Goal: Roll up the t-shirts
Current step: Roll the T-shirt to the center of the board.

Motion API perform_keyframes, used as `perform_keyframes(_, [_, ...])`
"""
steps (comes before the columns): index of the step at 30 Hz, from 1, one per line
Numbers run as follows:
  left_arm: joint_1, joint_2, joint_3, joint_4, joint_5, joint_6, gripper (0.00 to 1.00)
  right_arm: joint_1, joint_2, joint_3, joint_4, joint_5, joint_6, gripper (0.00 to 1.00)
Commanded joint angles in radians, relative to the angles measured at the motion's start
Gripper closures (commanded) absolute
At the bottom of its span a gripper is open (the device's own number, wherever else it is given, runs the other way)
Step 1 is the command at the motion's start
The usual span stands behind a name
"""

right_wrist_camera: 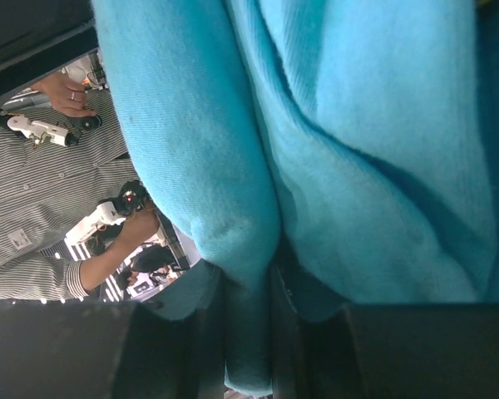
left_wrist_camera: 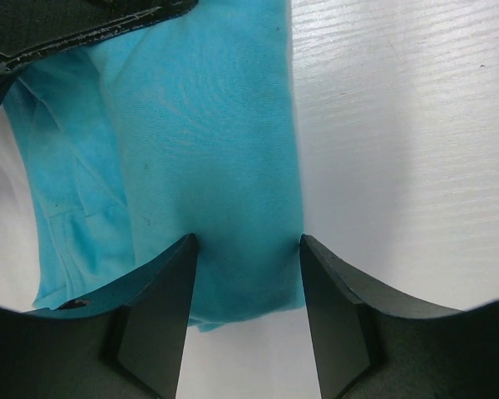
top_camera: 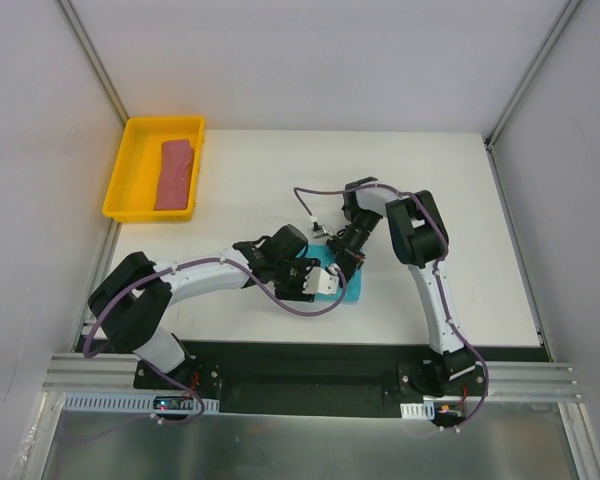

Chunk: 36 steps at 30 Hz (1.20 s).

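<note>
Left gripper [left_wrist_camera: 248, 249] gapes over the soft teal-blue cloth t-shirt [left_wrist_camera: 200, 150]; right gripper [right_wrist_camera: 248, 291] pinches its fold. Tug, and your roll could slacken.

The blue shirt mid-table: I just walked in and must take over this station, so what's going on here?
The robot is working on the blue shirt, which lies bunched on the table. The right pincer is shut on a fold of it. The left pincer stands open over one end. The pink shirt lies in the yellow tray at the far left corner, with neither pincer near it.
</note>
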Motion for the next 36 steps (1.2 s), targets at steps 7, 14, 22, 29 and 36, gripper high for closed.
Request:
perform_keyframes(7, [-0.015,0.031,-0.023,-0.037,0.011,0.004,0.45,-0.014,0.065,0.037,-0.158,0.099,-0.003,0.86])
perform_keyframes(14, [-0.037,0.096,-0.056,-0.034,-0.055,0.062,0.38,-0.017,0.071,0.043,-0.158,0.102,0.005,0.84])
perform_keyframes(22, [-0.044,0.142,-0.063,-0.026,-0.118,0.065,0.69,-0.039,0.054,0.04,-0.155,0.065,-0.003,0.7])
perform_keyframes(29, [-0.011,0.151,0.047,-0.166,0.006,0.007,0.85,-0.196,-0.264,0.086,-0.138,0.014,-0.087,0.04])
perform_keyframes(36, [0.101,0.218,0.255,-0.376,0.302,-0.07,0.87,-0.403,-1.12,-0.537,0.957,0.284,0.36,0.04])
